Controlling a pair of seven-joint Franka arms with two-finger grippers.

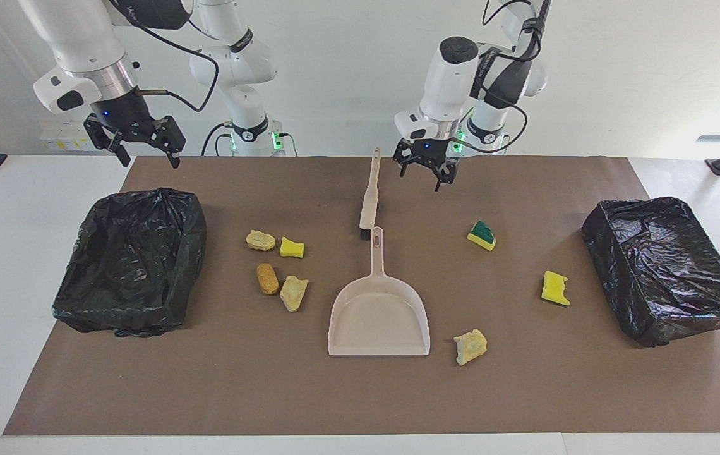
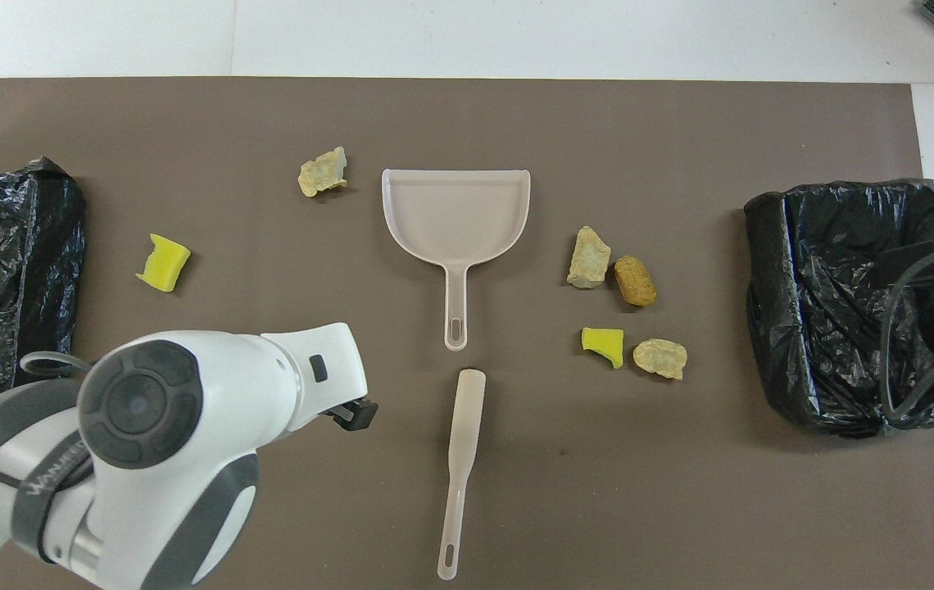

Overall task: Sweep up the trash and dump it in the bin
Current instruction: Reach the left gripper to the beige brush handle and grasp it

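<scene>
Seven trash scraps lie on the brown mat. Toward the right arm's end are a beige chunk (image 1: pixel 260 239), a yellow sponge bit (image 1: pixel 292 247), an orange-brown lump (image 1: pixel 267 279) and another beige chunk (image 1: pixel 294 293). Toward the left arm's end are a green-topped wedge (image 1: pixel 481 235), a yellow bit (image 1: pixel 554 288) and a beige chunk (image 1: pixel 470 346). The beige dustpan (image 1: pixel 379 316) lies mid-mat. The brush (image 1: pixel 370 196) lies nearer to the robots. My left gripper (image 1: pixel 426 169) is open, raised beside the brush handle. My right gripper (image 1: pixel 142 148) is open, raised over the black-lined bin (image 1: pixel 82 284).
A second black-lined bin (image 1: pixel 682 303) stands at the left arm's end of the mat. In the overhead view my left arm (image 2: pixel 188 426) hides the green-topped wedge. White table shows around the mat.
</scene>
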